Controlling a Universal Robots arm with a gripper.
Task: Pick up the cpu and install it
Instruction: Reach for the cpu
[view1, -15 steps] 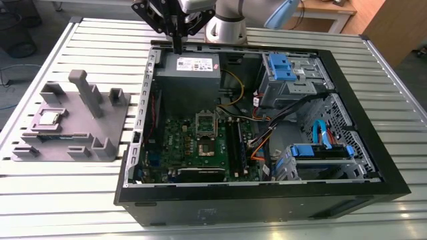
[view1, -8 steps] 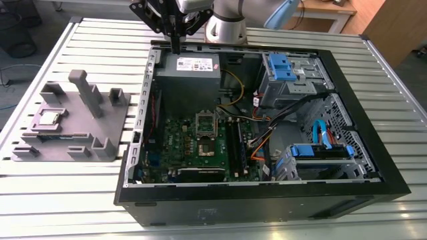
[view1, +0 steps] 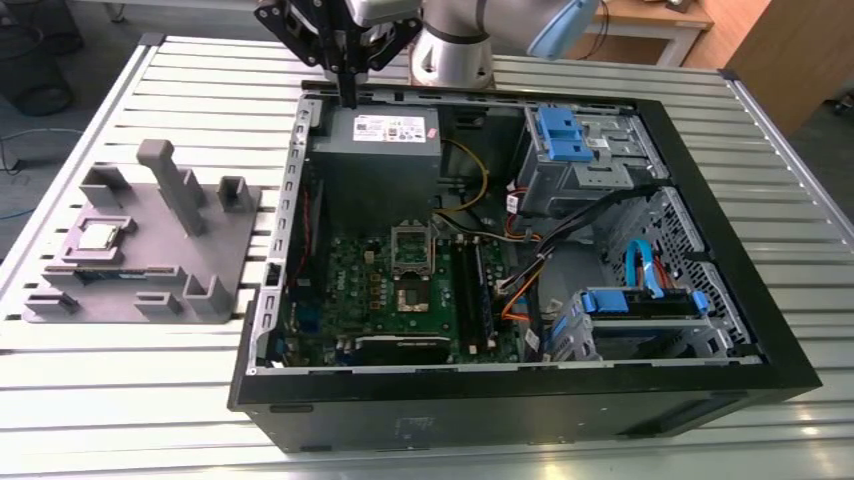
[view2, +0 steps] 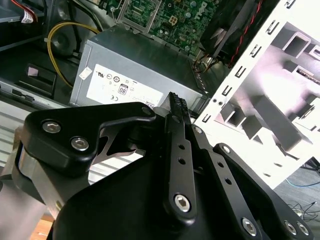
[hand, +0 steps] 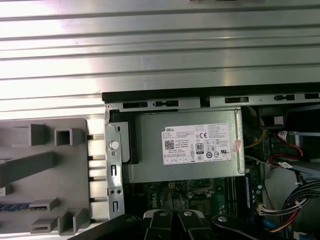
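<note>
To the exterior view's left of the computer case (view1: 534, 395), the cpu (view1: 96, 236) lies in the grey tray (view1: 230, 240) on the bench (view1: 134, 400). The gripper (view1: 350, 97) hangs above the case's far edge, fingers pressed together, empty. Risk: dropping here would strike the power supply (view1: 380, 160). Its white label (view1: 391, 129) carries print.

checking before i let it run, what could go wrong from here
The gripper hangs over the power supply, far from the cpu on the grey tray; crossing over, it might clip the case wall or the tray's upright blocks. Cables beside the socket could snag it later.
</note>
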